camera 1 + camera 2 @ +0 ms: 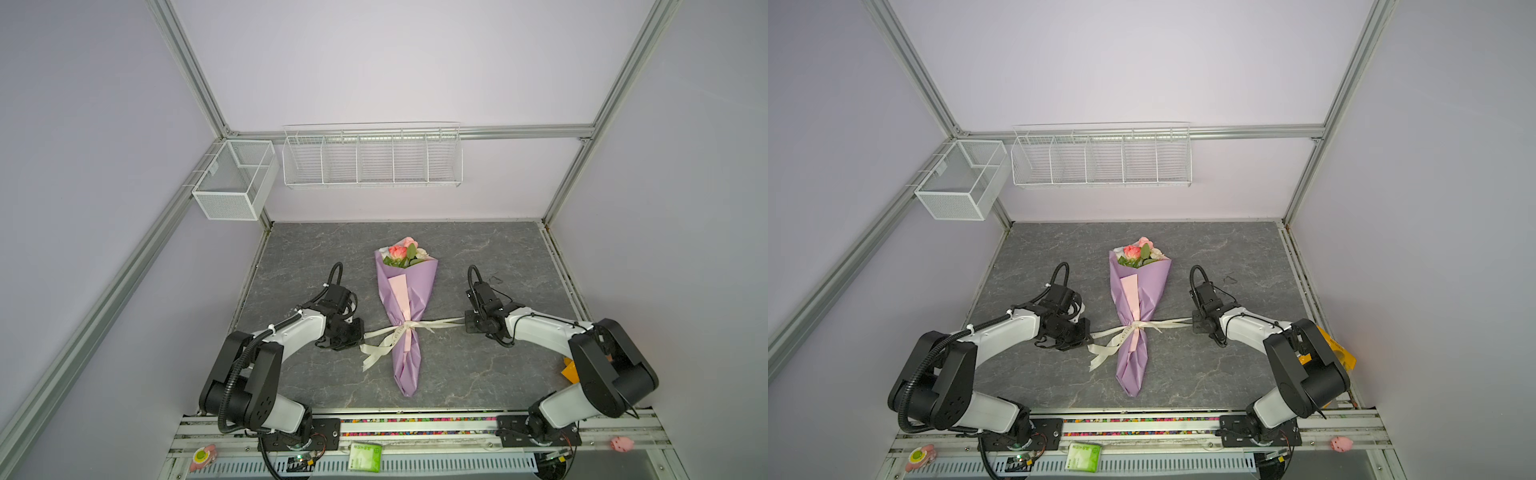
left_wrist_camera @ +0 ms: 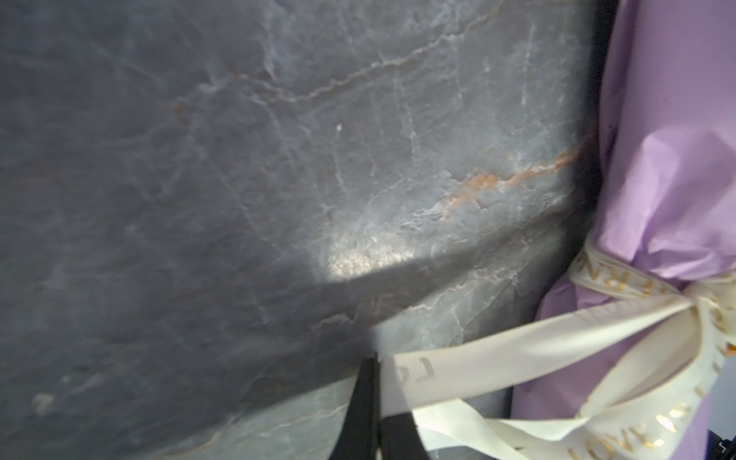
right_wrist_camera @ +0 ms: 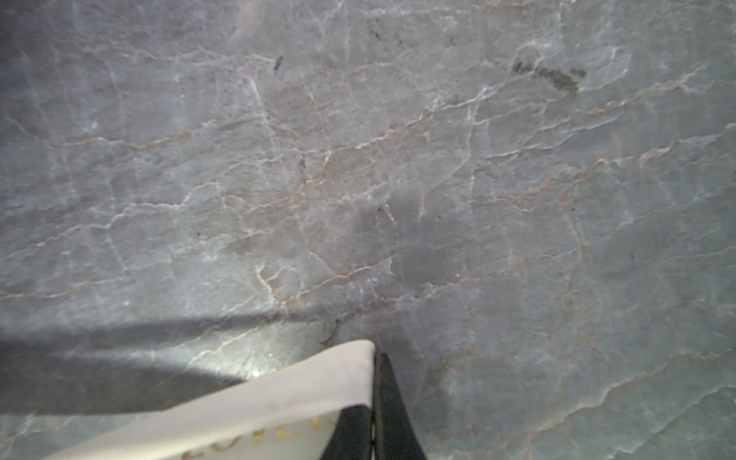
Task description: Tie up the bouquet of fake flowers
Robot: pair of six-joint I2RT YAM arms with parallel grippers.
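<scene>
One counter (image 1: 478, 257): carrying the bouquet (image 1: 405, 303) at its middle.
Bouquet: lying flat, long axis running front to back, roses (image 1: 401, 251) pointing at the far wall, lilac wrap (image 1: 419, 282) narrowing at the waist.
Ribbon (image 1: 392, 332): crossing that axis, stretching sideways.
Left fingers (image 2: 360, 414): clenching one ribbon strand, bouquet lying rightward.
Right fingers (image 3: 394, 414): pinching the other strand, farther from the bouquet.

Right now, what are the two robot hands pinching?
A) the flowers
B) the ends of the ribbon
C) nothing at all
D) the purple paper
B: the left gripper and the right gripper are each shut on an end of the cream ribbon that goes round the bouquet.
</scene>
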